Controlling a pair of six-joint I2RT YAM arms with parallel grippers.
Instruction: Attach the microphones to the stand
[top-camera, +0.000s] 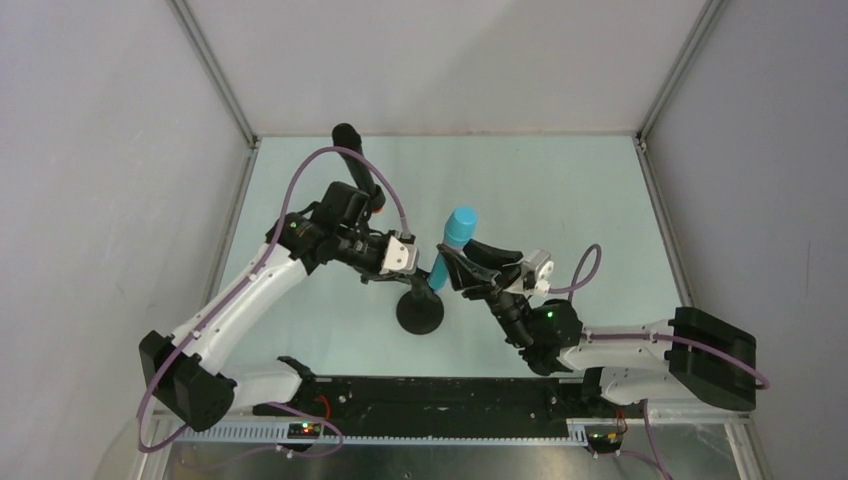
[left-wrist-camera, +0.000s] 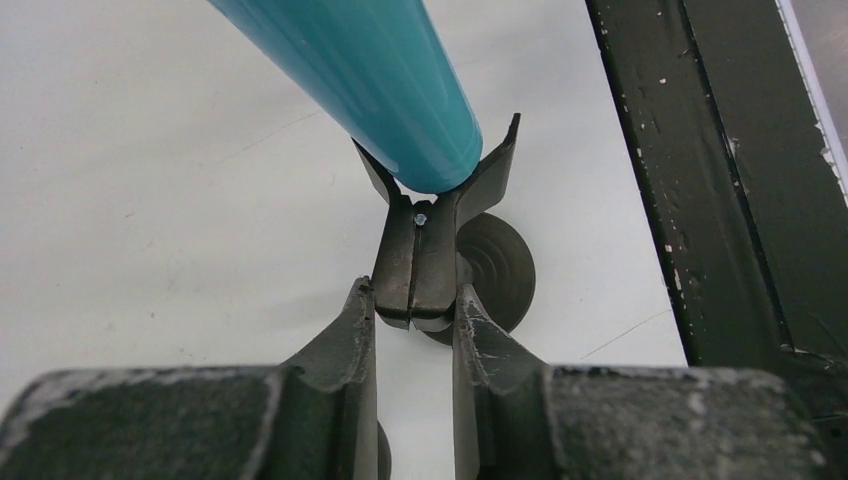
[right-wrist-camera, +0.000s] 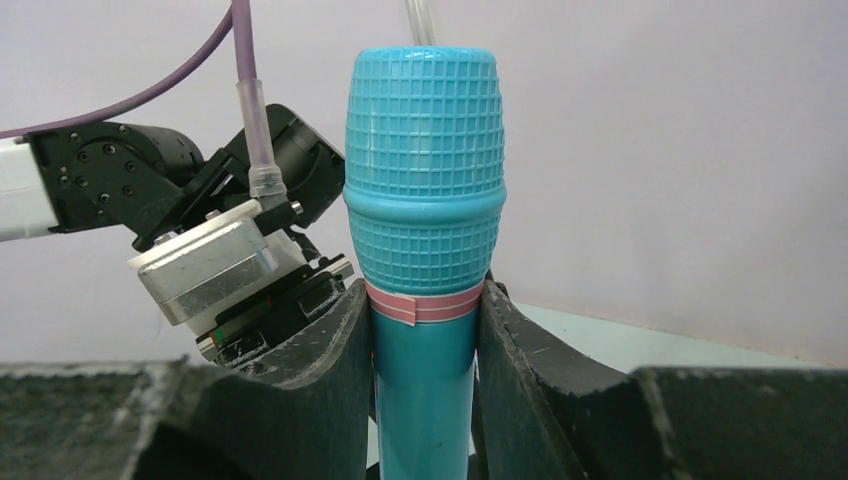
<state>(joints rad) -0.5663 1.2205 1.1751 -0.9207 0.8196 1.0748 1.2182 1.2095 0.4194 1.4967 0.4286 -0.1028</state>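
Black mic (top-camera: 352, 160) far left, behind my L arm; can't tell if it's clipped or lying on the surface (top-camera: 580, 190). L hand (left-wrist-camera: 415, 305) clenched on the tail tabs of the clip (left-wrist-camera: 415, 255), spreading its mouth. Turquoise mic (right-wrist-camera: 425, 200): butt end sits in that mouth, body tilted. R hand (right-wrist-camera: 423, 310) grasping it just under the head.

Risks:
- Mic only shallow in the mouth. If L lets go now, clip likely bites the taper & squirts it out.
- R pushing off-axis could tip stand base (left-wrist-camera: 505, 265).
- L pads may slip off the tabs.
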